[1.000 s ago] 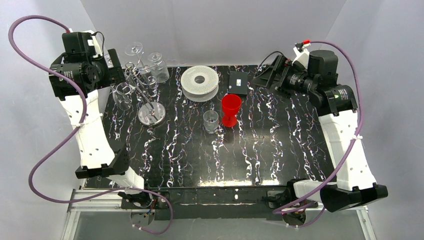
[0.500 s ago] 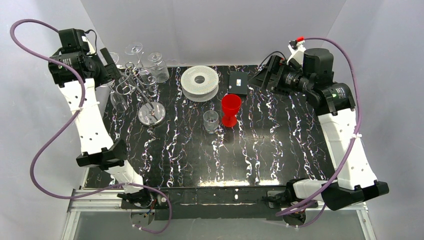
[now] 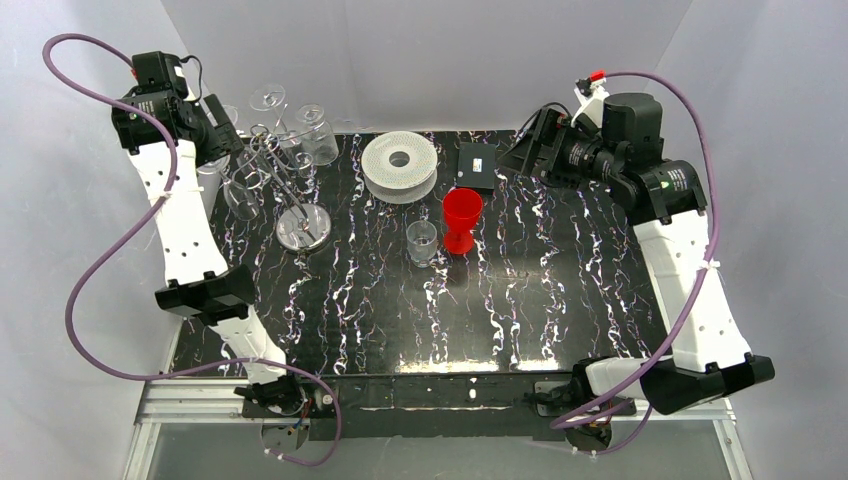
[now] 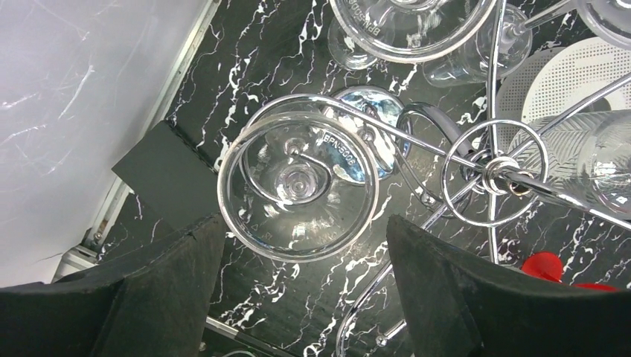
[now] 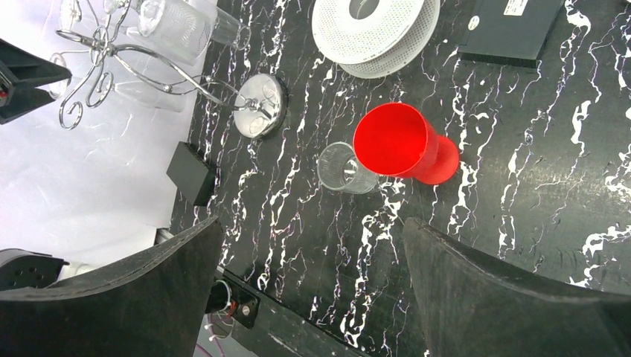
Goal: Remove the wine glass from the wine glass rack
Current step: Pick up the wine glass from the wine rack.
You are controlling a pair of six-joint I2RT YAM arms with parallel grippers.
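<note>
The wine glass rack [image 3: 290, 190] is a silver wire tree on a round chrome base [image 3: 303, 228] at the table's back left. Several clear wine glasses hang upside down from its arms. One wine glass [image 4: 298, 184] hangs on a curled arm directly below my left gripper [image 4: 305, 245], foot up, between the open black fingers but apart from them. In the top view my left gripper [image 3: 222, 135] hovers high above the rack's left side. My right gripper [image 3: 520, 155] is open and empty, high at the back right; the rack also shows in its view [image 5: 141, 56].
A white ribbed spool [image 3: 400, 165] and a black box [image 3: 477, 165] lie at the back. A red cup [image 3: 462, 220] and a small clear glass [image 3: 421, 241] stand mid-table. A small black block [image 5: 192, 172] lies near the left edge.
My left arm has shifted only slightly, its gripper now pointing down over the hanging glass. My right arm has lifted slightly.
</note>
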